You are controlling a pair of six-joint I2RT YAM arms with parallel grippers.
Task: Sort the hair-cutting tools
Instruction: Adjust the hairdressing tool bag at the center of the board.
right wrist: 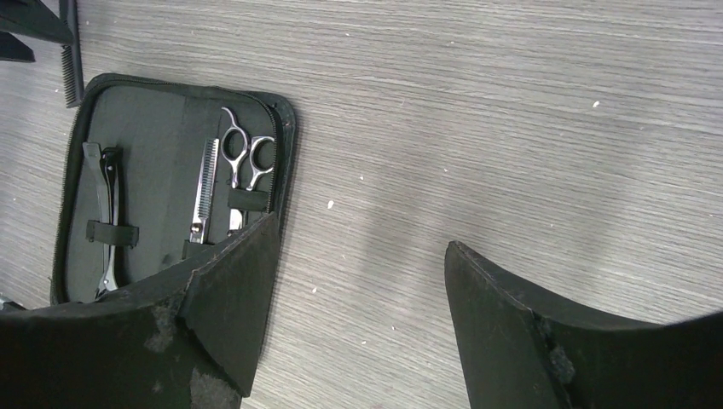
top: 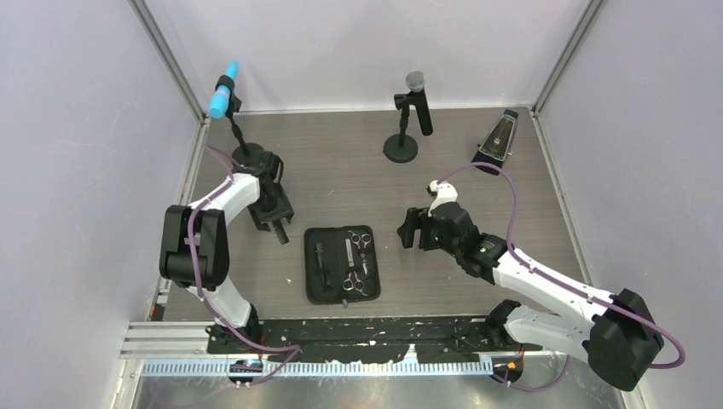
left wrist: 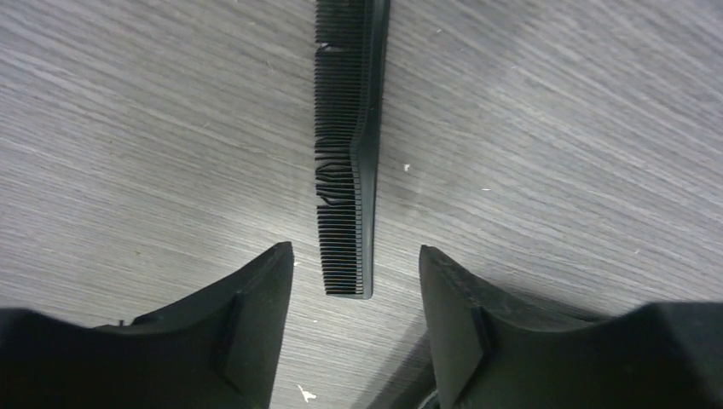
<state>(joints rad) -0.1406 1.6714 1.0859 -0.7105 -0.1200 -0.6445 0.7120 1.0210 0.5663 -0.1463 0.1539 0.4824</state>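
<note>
Grey wood-grain table (top: 341, 170): our left gripper (left wrist: 355, 249) stands wide astride the flat black comb (left wrist: 349, 145), left of the zip case (right wrist: 145, 119); our right gripper (right wrist: 362, 230) gapes empty. Pinching too high, we may skid the comb away.

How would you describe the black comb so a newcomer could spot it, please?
Find the open black zip case in the middle of the table. Off its far left corner, beneath the jaws of the left arm, lies the flat black comb. Unlike the scissors and clips, it sits outside the case.
</note>
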